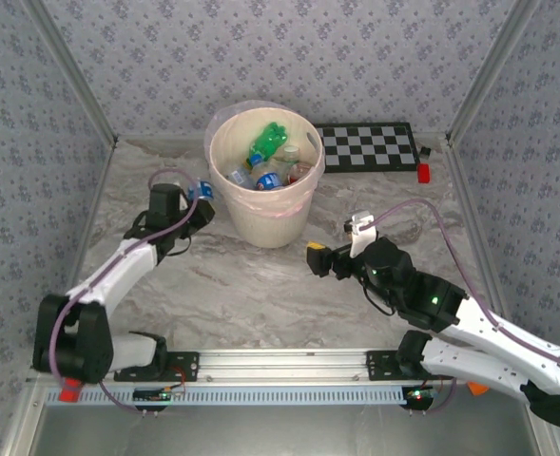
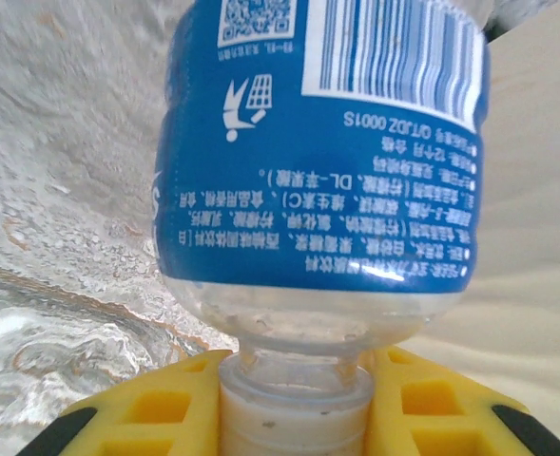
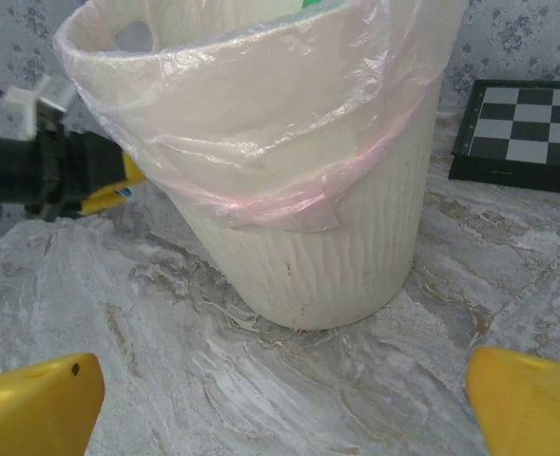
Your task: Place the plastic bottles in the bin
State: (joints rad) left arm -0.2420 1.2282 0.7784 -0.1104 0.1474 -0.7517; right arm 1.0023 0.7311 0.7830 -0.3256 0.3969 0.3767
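Note:
My left gripper [image 2: 294,404] is shut on the white-capped neck of a clear bottle with a blue label [image 2: 322,152], holding it just left of the bin [image 1: 265,176]; from above that bottle [image 1: 202,189] is a blue spot beside the bucket wall. The pale cream bin [image 3: 299,171] with its thin clear liner holds several bottles, green [image 1: 268,141] and blue-labelled clear ones [image 1: 265,176]. My right gripper [image 3: 284,399] is open with nothing between its yellow fingers, high over the marble to the right front of the bin, facing it.
A black-and-white checkerboard [image 1: 368,145] lies behind the bin on the right, with a small red block [image 1: 423,172] near it. Patterned walls close in the marble table [image 1: 260,285] on three sides. The left arm [image 3: 42,171] reaches in beside the bin.

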